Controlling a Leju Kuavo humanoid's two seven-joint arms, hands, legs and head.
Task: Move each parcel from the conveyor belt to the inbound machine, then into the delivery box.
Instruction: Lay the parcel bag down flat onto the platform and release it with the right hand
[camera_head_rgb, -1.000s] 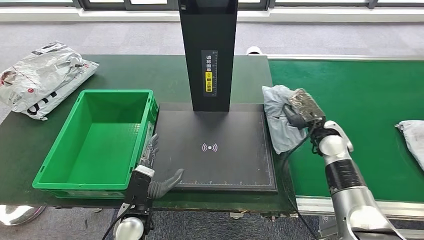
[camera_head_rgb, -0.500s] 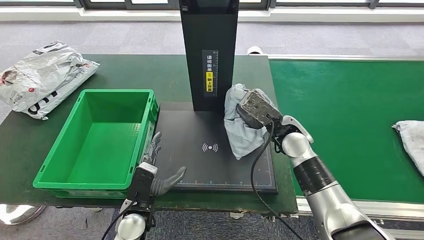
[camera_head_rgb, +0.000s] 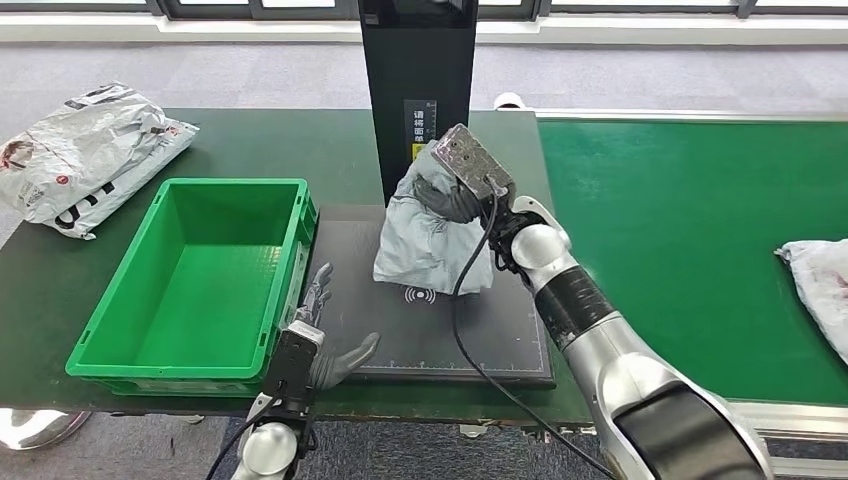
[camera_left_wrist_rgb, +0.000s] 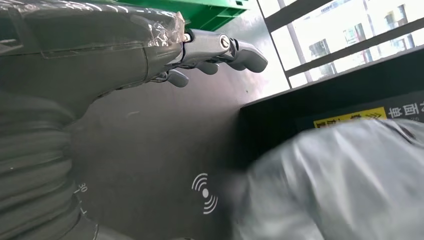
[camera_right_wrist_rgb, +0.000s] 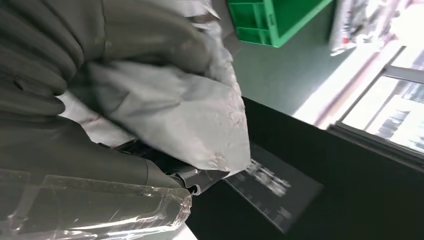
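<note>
The grey parcel (camera_head_rgb: 432, 240) is being gripped by the right hand (camera_head_rgb: 455, 190) above the inbound machine (camera_head_rgb: 440, 330) — the left hand (camera_head_rgb: 325, 345), fingers spread, is being held empty at the dark-green table (camera_head_rgb: 250, 140) edge.

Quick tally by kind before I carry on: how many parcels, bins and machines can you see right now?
Parcels: 3 – grey one held by the right hand, white one on the table at far left, one on the belt.
Green bins: 1.
Inbound machines: 1.
Total: 5.
</note>
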